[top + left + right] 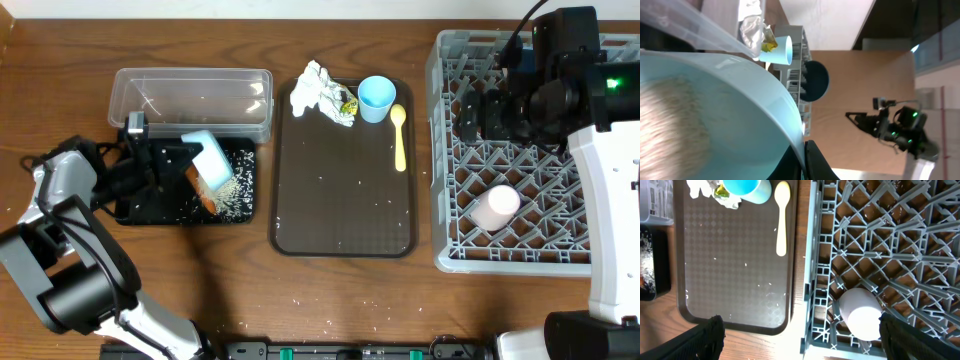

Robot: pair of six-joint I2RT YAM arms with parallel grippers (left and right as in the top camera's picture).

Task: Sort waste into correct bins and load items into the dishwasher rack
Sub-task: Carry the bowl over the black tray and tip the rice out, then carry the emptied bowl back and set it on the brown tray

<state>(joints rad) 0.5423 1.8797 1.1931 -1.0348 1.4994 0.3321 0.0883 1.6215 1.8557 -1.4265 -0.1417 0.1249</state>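
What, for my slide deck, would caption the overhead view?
Left claw holds bowl tilted over black tray; cup lies in rack.

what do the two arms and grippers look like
The left arm and right arm have white shells over black joints. The left gripper and right gripper are black. The right arm carries a green light and a black cable.

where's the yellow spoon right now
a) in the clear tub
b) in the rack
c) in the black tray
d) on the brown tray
d: the spoon lies on the brown tray, just right of the blue cup.
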